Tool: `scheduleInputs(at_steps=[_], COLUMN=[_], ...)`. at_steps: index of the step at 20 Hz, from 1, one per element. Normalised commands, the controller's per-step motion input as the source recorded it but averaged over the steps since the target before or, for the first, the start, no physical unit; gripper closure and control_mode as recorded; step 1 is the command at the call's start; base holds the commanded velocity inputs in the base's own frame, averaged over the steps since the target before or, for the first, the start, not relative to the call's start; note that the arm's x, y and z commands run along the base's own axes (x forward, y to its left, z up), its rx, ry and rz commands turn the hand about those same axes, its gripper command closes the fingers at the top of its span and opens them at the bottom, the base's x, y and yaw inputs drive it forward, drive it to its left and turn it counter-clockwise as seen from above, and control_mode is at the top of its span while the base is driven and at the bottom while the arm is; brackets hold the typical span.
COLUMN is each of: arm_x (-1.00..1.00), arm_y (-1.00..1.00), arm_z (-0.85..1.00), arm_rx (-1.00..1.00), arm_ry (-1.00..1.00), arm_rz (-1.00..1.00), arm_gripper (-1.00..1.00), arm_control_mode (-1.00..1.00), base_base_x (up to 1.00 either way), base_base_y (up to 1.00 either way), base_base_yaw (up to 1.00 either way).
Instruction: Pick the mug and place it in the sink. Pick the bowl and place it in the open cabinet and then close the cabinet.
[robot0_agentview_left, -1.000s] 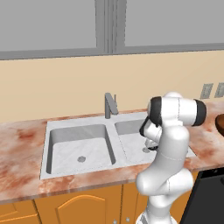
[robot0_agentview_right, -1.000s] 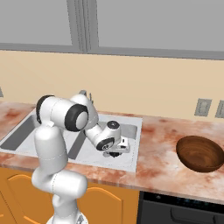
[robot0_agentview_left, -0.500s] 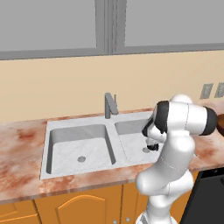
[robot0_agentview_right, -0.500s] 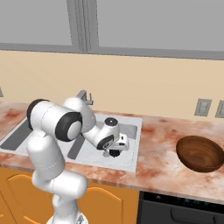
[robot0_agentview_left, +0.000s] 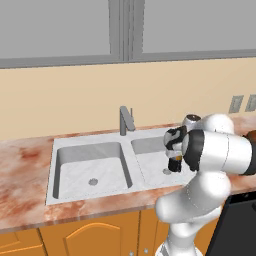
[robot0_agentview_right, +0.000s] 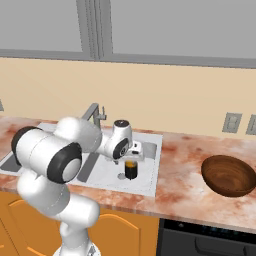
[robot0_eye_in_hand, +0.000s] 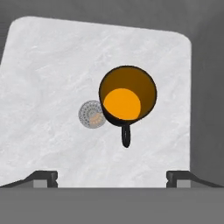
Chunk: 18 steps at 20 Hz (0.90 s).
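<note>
The black mug (robot0_eye_in_hand: 127, 98) with its orange inside stands upright on the floor of the sink's (robot0_eye_in_hand: 52, 78) right basin, next to the round drain (robot0_eye_in_hand: 91, 114). Its handle points toward the hand. My gripper (robot0_eye_in_hand: 111, 177) hangs straight above the mug, open wide, and its fingertips (robot0_eye_in_hand: 43, 177) touch nothing. In the base views the mug (robot0_agentview_left: 175, 164) (robot0_agentview_right: 130, 170) sits just below the gripper (robot0_agentview_left: 174, 153) (robot0_agentview_right: 131, 159) in the pale sink (robot0_agentview_left: 87, 162) (robot0_agentview_right: 146, 175). The brown bowl (robot0_agentview_right: 228, 175) rests on the counter far to the right. The cabinet is in view.
A grey angular faucet (robot0_agentview_left: 125, 120) (robot0_agentview_right: 92, 112) rises behind the divider between the basins. Marbled counter (robot0_agentview_left: 25, 170) (robot0_agentview_right: 180, 185) surrounds the sink. A dark oven front (robot0_agentview_right: 210, 240) sits below the bowl. Wall outlets (robot0_agentview_right: 231, 122) are behind it.
The jaws have spread off the mug, which stays standing in the right basin. The arm has swung and the hand has lifted a little above the mug.
</note>
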Motion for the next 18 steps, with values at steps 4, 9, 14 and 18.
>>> scheduleInputs(at_steps=[4, 9, 14, 18], arm_x=[-0.10, -0.22, -0.19, -0.07], arm_y=[0.00, 0.00, 0.00, 0.00], arm_z=[0.44, 0.37, 0.34, 0.21], arm_rx=[0.00, 0.00, 0.00, -0.01], arm_ry=[0.04, 0.00, 0.00, 0.00], arm_rz=[0.00, 0.00, 0.00, 0.00], arm_gripper=[-1.00, -1.00, -1.00, -1.00], arm_control_mode=[-1.00, -1.00, -1.00, -1.00], base_base_x=[0.00, 0.00, 0.00, 0.00], base_base_y=[0.00, 0.00, 0.00, 0.00], base_base_yaw=[0.00, 0.00, 0.00, 0.00])
